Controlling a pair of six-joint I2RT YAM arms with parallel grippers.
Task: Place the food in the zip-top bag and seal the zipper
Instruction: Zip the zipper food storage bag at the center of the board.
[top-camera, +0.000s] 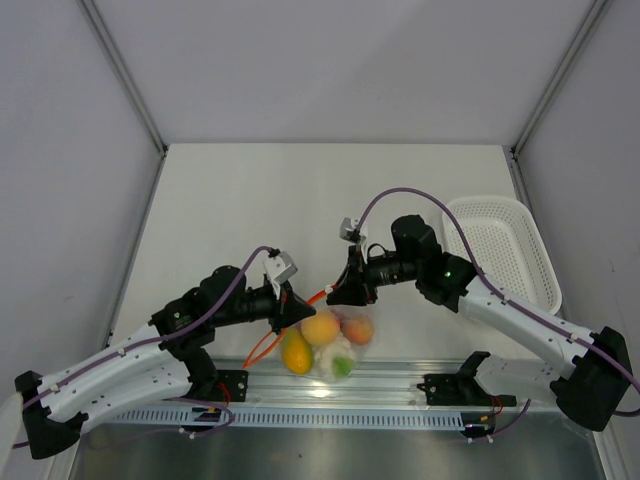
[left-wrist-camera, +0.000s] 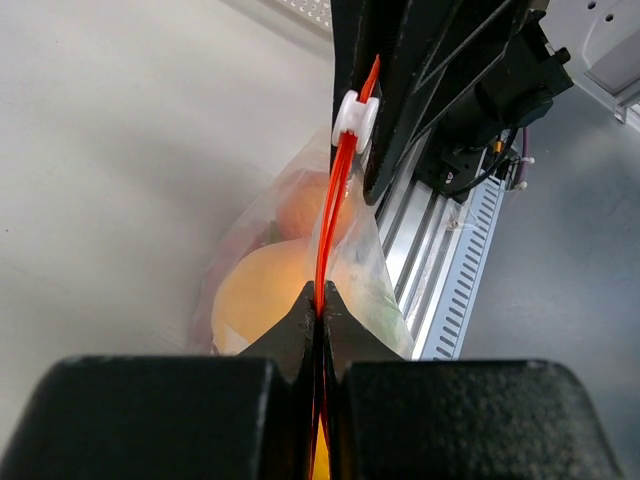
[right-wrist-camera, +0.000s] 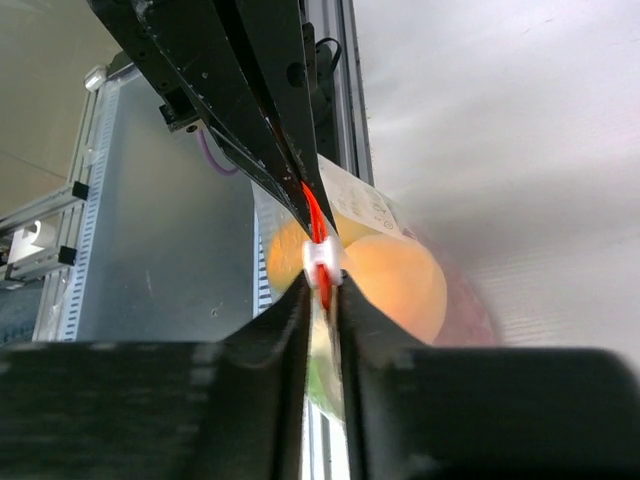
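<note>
The clear zip-top bag (top-camera: 335, 345) hangs between my two grippers near the table's front edge. Inside it are the food pieces: an orange fruit (top-camera: 320, 328), a yellow fruit (top-camera: 296, 352), a peach-coloured fruit (top-camera: 358, 328) and a white-green piece (top-camera: 341, 362). My left gripper (top-camera: 291, 306) is shut on the red-orange zipper (left-wrist-camera: 330, 215), as the left wrist view (left-wrist-camera: 318, 292) shows. My right gripper (top-camera: 334, 291) is shut on the zipper's white slider (right-wrist-camera: 322, 262), seen in the right wrist view (right-wrist-camera: 322, 285). The slider also shows in the left wrist view (left-wrist-camera: 355, 118). A loose end of the strip (top-camera: 262, 347) trails to the left.
A white perforated basket (top-camera: 500, 250) stands at the right side of the table. A metal rail (top-camera: 400, 385) with the arm mounts runs along the near edge, just under the bag. Grey walls close in the table at left, right and back.
</note>
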